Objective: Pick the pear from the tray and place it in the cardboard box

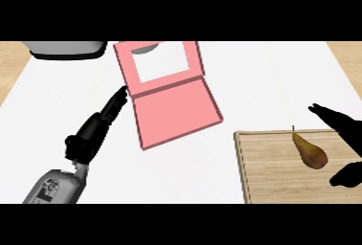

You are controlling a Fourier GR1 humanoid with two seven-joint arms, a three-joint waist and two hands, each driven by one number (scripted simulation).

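A brown pear (310, 150) with a thin stem lies on the wooden tray (272, 165) at the lower right. My right hand (342, 125) is open around it: fingers stretch just right of and above the pear, the thumb (346, 175) shows below it, neither touching the fruit. A pink box (170, 91) with a raised lid lies at the centre, its lid having a square window. My left hand (99, 125) rests open beside the box's left edge, fingertips almost at the hinge.
A grey and black appliance (65, 49) stands at the back left corner. The white counter (268, 81) runs between wooden strips at both sides. The tray's left rim lies close to the box's lower right corner.
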